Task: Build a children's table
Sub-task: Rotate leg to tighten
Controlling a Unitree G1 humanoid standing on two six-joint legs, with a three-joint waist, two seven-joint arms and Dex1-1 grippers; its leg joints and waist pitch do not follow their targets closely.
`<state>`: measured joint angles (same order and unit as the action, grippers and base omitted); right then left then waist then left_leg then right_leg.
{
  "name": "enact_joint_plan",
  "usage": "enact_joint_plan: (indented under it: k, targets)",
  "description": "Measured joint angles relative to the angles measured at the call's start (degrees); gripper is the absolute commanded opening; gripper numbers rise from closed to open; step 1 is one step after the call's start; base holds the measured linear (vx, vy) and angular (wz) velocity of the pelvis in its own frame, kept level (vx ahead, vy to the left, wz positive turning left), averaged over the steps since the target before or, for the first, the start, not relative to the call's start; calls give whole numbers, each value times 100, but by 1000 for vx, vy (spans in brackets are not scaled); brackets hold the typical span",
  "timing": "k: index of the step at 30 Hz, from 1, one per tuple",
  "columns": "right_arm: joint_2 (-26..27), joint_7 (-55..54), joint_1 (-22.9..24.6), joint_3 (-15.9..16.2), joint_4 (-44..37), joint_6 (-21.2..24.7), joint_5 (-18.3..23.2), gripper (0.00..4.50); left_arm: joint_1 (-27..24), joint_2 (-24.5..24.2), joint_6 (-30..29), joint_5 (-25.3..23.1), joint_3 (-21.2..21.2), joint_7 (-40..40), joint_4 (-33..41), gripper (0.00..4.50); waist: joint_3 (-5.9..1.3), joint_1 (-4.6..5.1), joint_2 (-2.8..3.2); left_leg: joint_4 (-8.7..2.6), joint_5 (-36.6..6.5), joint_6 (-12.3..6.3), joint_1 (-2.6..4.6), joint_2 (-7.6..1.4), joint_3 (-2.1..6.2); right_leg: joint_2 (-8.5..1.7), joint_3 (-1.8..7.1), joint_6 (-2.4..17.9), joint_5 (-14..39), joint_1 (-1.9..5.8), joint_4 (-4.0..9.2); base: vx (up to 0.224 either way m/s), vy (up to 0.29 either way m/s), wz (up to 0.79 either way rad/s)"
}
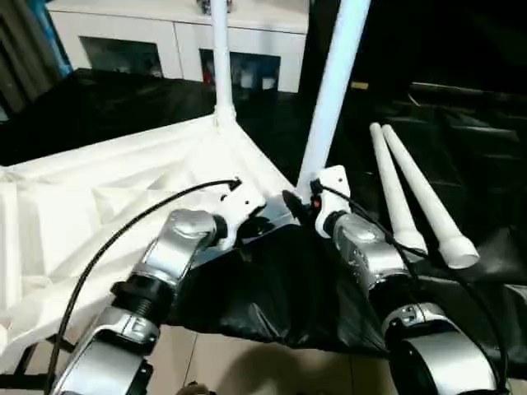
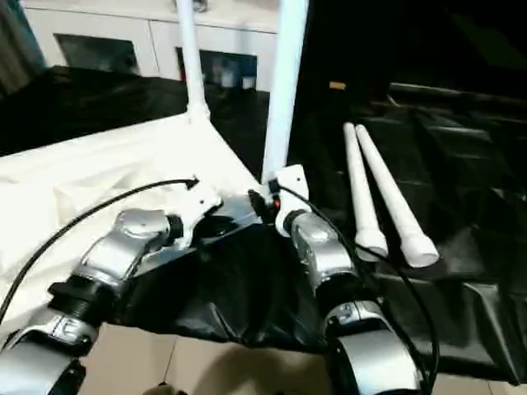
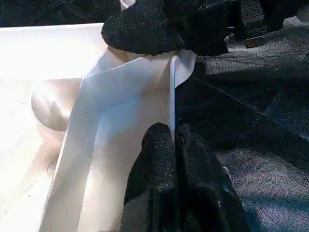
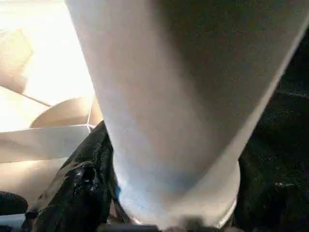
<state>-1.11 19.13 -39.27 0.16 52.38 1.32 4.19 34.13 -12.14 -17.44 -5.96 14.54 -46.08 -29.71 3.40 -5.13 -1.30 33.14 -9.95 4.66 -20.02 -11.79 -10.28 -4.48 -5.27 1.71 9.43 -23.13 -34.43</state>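
The white plastic tabletop [image 1: 99, 197] lies ribbed side up on the black-covered bench [image 1: 461, 148]. The left pincer [image 3: 173, 137] is clenched on its thin rim; the right pincer [image 1: 306, 202] grasps a tilted white tube leg [image 1: 333, 90] at the near corner.

White table parts on black cloth.
Noted: white top [image 1: 99, 189], white legs [image 1: 416, 197], black fingers [image 3: 159, 159], silver forearms [image 1: 366, 255].
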Motion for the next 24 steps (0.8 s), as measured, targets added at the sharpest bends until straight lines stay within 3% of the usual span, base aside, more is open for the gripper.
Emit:
enact_joint_plan:
  k: [1,4,5,8,16,23,24]
  targets:
    - [6,43,-9,-19,16,-19,6,345,-16,-23,30,0,2,-41,17,0,0,7,1,0,0,0,0,0,0,0,0,-1,0,0,0,0,0,0]
    - [16,269,-8,-31,37,-43,46,348,-62,-98,50,9,-12,-133,86,0,0,16,2,-1,0,0,0,-2,1,1,-1,-26,16,-1,0,0,0,0]
    - [13,332,-8,-31,36,-49,45,374,-81,-124,80,10,-12,-163,105,0,0,19,2,-3,0,0,0,-2,1,1,-1,-24,14,-2,0,0,0,0]
    - [-52,761,43,54,-42,-77,28,390,-182,-291,181,42,-8,-368,234,0,1,48,2,-14,0,0,-5,-4,1,5,-2,-3,3,-4,-1,0,0,0]
    - [-846,2843,653,820,-1079,-94,6,390,-508,-946,711,282,69,-1461,593,0,16,13,-30,-18,0,0,-5,-6,2,6,-8,-6,11,-8,0,0,0,0]
    - [-1488,4349,1015,1227,-1857,27,103,390,-644,-1280,1006,469,161,-2255,704,0,0,-20,-80,-18,0,-1,-6,-6,4,6,-9,-24,23,-7,1,0,0,0]
    - [-1541,4507,1019,1276,-1902,56,120,364,-654,-1326,1046,495,175,-2356,704,0,0,-16,-83,-16,0,0,-6,-6,4,6,-8,-26,24,-7,1,0,0,0]
